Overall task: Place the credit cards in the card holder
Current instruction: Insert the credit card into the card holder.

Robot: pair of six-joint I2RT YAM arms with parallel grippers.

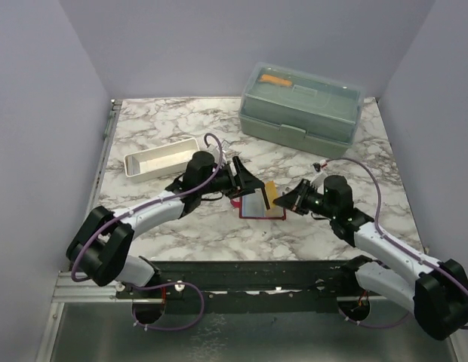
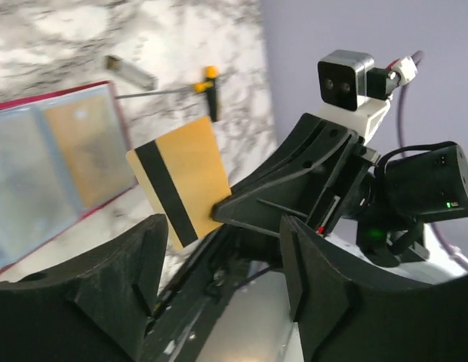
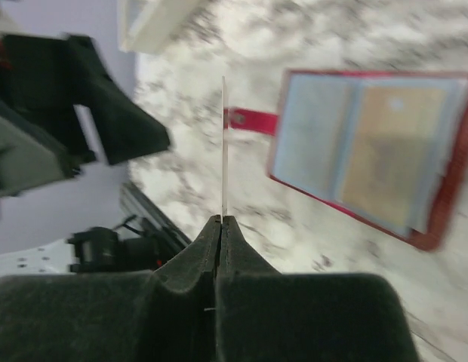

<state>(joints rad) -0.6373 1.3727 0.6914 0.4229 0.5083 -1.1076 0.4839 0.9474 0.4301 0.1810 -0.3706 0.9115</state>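
The card holder lies open on the marble table, with a dark-red rim and grey-blue and tan inner faces; it also shows in the left wrist view and the right wrist view. My right gripper is shut on a yellow credit card with a black stripe, held just above the holder's right edge. The right wrist view shows the card edge-on between the closed fingertips. My left gripper is open and empty, hovering over the middle of the holder, right beside the card, its fingers spread wide.
A long white tray stands at the back left. A pale-green lidded box stands at the back right. A small silver piece and a yellow-and-black clip lie on the table beyond the holder.
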